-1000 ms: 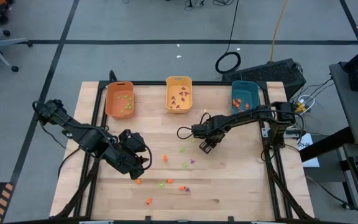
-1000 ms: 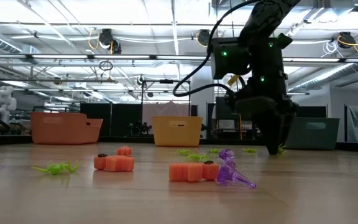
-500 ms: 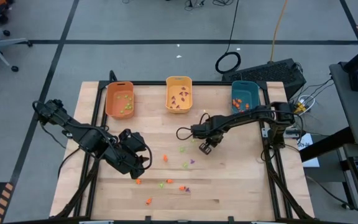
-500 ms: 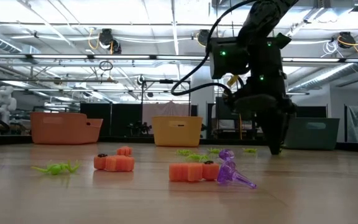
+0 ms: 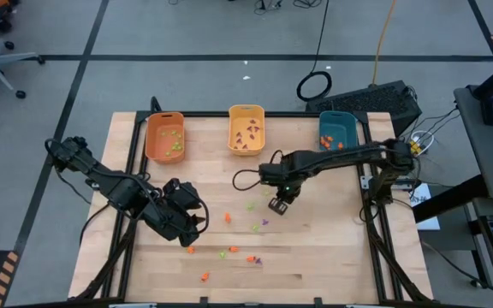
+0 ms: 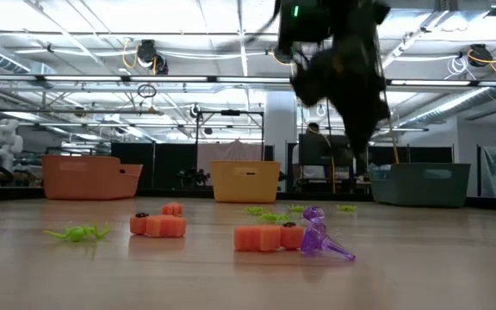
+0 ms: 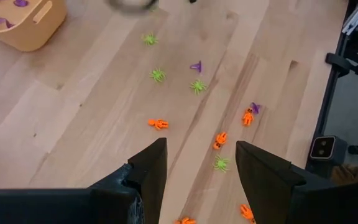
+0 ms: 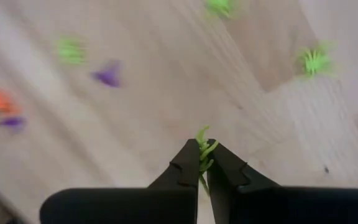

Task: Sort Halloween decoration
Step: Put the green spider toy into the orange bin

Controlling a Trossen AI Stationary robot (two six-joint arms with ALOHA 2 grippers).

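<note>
Only the right wrist view shows the catch: the right gripper pinches a light green spider between closed fingertips. From above, that gripper hangs in front of the yellow bin, near scattered trinkets. The left gripper, jaws wide and empty, hovers in front of the orange bin.

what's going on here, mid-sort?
Yes, mid-sort. The right gripper is shut on a green spider and is raised off the table near the middle. The left gripper is open, high over the front left of the table, holding nothing. Orange, green and purple trinkets lie scattered on the wood. The orange bin, yellow bin and teal bin at the back each hold some pieces.
</note>
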